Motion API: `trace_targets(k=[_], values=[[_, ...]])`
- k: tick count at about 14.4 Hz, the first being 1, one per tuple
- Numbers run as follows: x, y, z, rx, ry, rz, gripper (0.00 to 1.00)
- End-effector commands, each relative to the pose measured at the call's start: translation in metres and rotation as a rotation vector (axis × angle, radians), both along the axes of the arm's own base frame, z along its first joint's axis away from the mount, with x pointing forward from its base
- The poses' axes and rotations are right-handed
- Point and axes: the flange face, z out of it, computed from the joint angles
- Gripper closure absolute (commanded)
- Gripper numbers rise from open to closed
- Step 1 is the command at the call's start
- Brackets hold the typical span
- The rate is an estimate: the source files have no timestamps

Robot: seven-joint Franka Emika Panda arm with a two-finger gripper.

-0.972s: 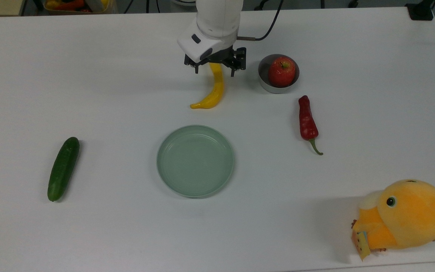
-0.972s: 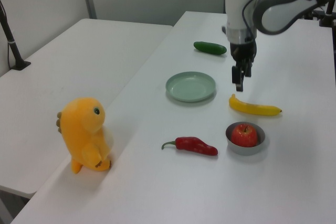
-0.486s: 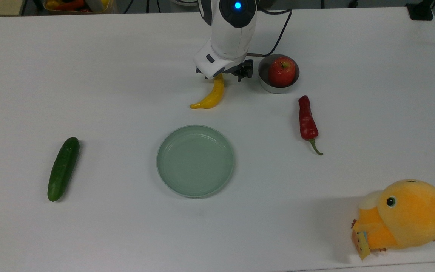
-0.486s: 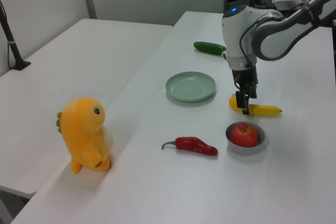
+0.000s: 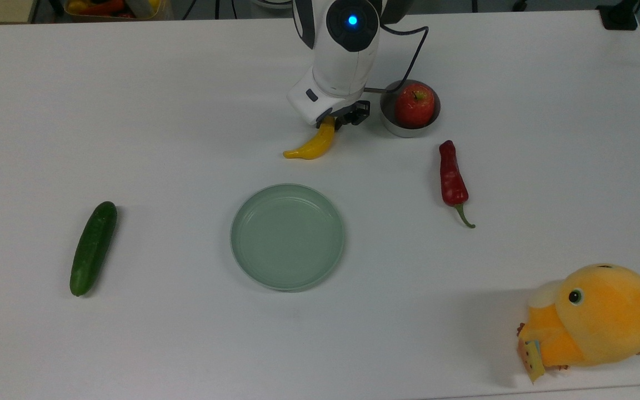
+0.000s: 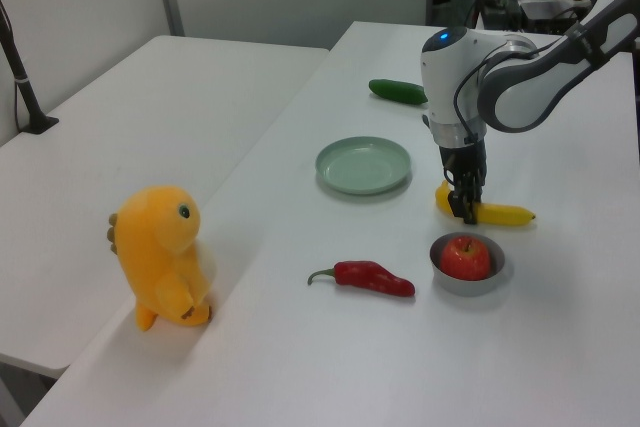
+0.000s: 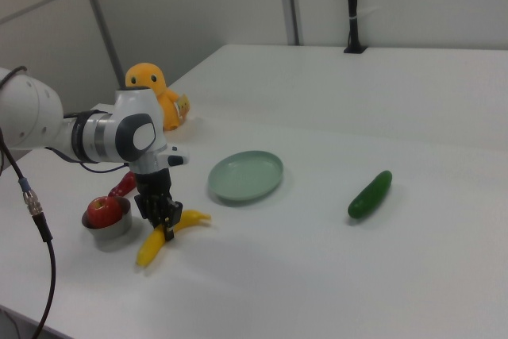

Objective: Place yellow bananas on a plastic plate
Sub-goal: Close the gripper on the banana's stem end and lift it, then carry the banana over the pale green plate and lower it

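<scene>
The banana (image 5: pixel 313 145) is straddled mid-length by the jaws on the tabletop (image 5: pixel 131 111), both its ends visible; whether it is gripped cannot be told. The plate (image 5: pixel 287 236) lies apart.

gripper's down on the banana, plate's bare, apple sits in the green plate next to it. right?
Wrong on the apple. The apple sits in the small grey metal bowl, not the plate, as the top view shows. The rest holds: the gripper is down on the banana, and the green plate is bare.
</scene>
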Motion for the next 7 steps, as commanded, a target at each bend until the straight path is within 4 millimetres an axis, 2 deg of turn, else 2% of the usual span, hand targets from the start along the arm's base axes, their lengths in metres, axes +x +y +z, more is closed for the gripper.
trace_targets(k=[1, 4, 7], values=[[0.007, 0.000, 0.018, -0.002, -0.062, -0.016, 0.91], [0.031, -0.004, 0.055, 0.027, -0.141, -0.041, 0.91], [0.065, -0.017, 0.091, 0.069, -0.300, -0.138, 0.90]])
